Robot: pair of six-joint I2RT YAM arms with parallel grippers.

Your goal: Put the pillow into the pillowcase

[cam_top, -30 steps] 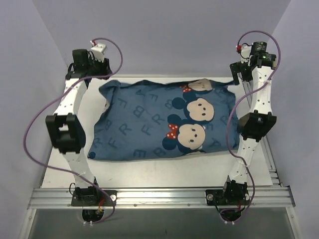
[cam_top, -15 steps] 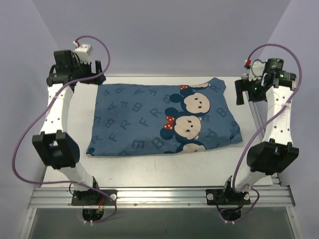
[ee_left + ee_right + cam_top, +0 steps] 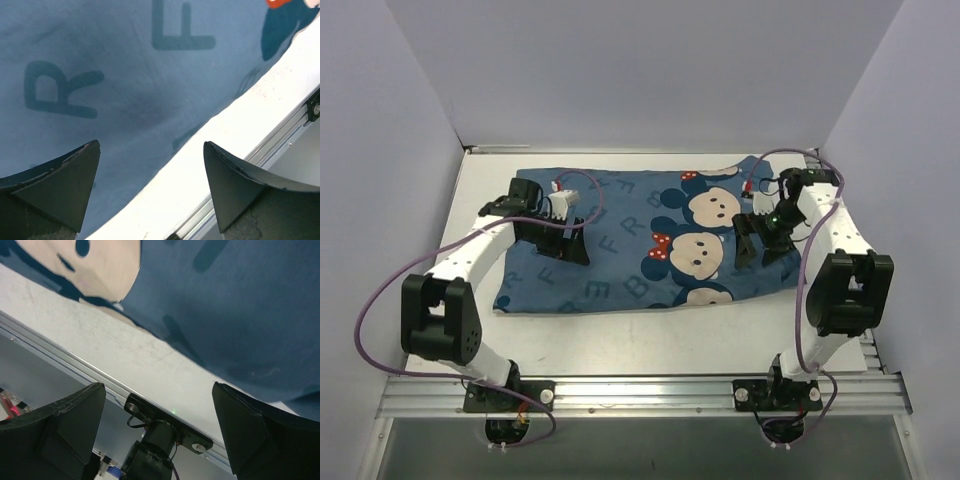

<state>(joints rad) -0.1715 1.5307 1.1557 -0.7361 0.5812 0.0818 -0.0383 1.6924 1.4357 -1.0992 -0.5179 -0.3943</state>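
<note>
over the last second both arms have dropped from high at the far corners and folded inward, so the left arm [image 3: 480,245] now reaches low over the left half of the pillowcase [image 3: 620,250] and the right arm [image 3: 830,235] over its right end. a second ago the blue cloth was bunched and lifted along its far edge; it has since been let go and lies spread flat on the worktop [image 3: 650,335], letters and mouse faces [image 3: 705,250] up. the left jaws are spread wide with nothing between them, hanging over the printed cloth near its front edge; the right jaws are also spread and empty, above the near right edge of the case and the bare worktop beside it. the pillow itself is nowhere to be seen: no cream quilting or yellow piping shows at any edge. that suggests it already sits wholly inside the pillowcase, though the opening cannot be made out. on that reading the task looks essentially finished, with at most smoothing left.
</note>
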